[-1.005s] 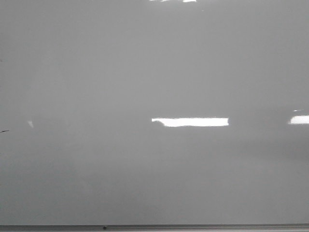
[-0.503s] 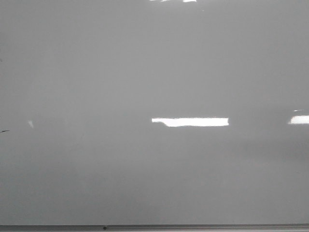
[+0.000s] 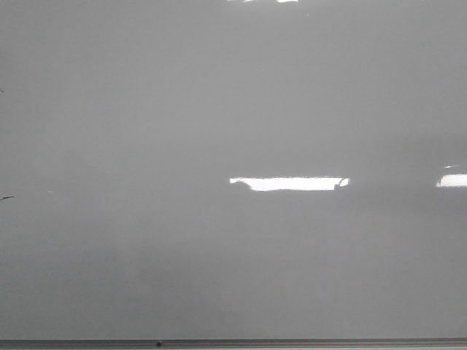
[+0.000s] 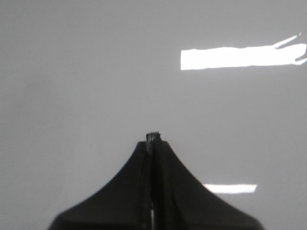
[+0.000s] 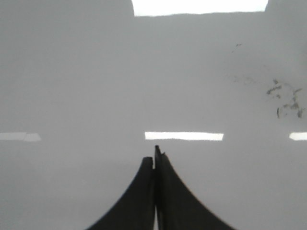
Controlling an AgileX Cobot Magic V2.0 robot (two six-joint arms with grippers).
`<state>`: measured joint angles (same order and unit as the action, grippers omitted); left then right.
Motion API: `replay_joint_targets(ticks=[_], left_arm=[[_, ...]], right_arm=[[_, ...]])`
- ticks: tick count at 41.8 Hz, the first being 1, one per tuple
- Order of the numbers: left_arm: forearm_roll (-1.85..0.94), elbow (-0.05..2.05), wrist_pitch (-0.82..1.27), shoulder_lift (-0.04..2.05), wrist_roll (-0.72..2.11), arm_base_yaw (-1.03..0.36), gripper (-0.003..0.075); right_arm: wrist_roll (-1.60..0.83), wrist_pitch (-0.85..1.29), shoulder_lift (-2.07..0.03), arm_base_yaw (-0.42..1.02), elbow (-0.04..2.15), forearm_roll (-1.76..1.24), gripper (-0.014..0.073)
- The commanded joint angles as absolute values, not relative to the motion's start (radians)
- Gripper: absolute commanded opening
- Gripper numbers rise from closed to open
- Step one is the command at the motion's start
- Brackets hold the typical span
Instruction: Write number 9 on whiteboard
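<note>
The whiteboard (image 3: 219, 109) fills the front view, pale grey and glossy, with a bright rectangular reflection (image 3: 288, 184). No number 9 shows on it in any view. Neither gripper shows in the front view. In the left wrist view my left gripper (image 4: 153, 139) is shut, black fingers pressed together, with a small dark ridged tip sticking out between them over the bare board (image 4: 96, 72). In the right wrist view my right gripper (image 5: 156, 155) is shut and empty over the board (image 5: 72, 72).
A thin grey metal edge strip (image 3: 233, 343) runs along the board's bottom. A tiny black dash (image 3: 6, 197) sits at the left edge. Faint black marker smudges (image 5: 285, 98) show in the right wrist view.
The small bright triangular glint at the board's left has faded out. The right end of the long reflection has changed shape slightly. Nothing else has moved.
</note>
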<state>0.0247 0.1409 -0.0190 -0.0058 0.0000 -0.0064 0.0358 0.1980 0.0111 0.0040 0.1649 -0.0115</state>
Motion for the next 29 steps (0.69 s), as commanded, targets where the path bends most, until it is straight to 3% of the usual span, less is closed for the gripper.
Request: replay_joint_targets(ticks=[1, 17, 29], left_arm=[[0.02, 0.297, 0.012, 0.027, 0.0, -0.006, -0.0019], [0.022, 0.753, 0.419, 0.299, 0.0, -0.006, -0.0019], [0.018, 0.807, 0.566, 0.471, 0.0, -0.006, -0.0019]], right_arm=[[0.017, 0.225, -0.019, 0.005, 0.296, -0.009, -0.0067], [-0.052, 0.579, -0.301, 0.005, 0.711, -0.074, -0.0067], [-0.052, 0.7, -0.512, 0.005, 0.83, -0.078, -0.0067]])
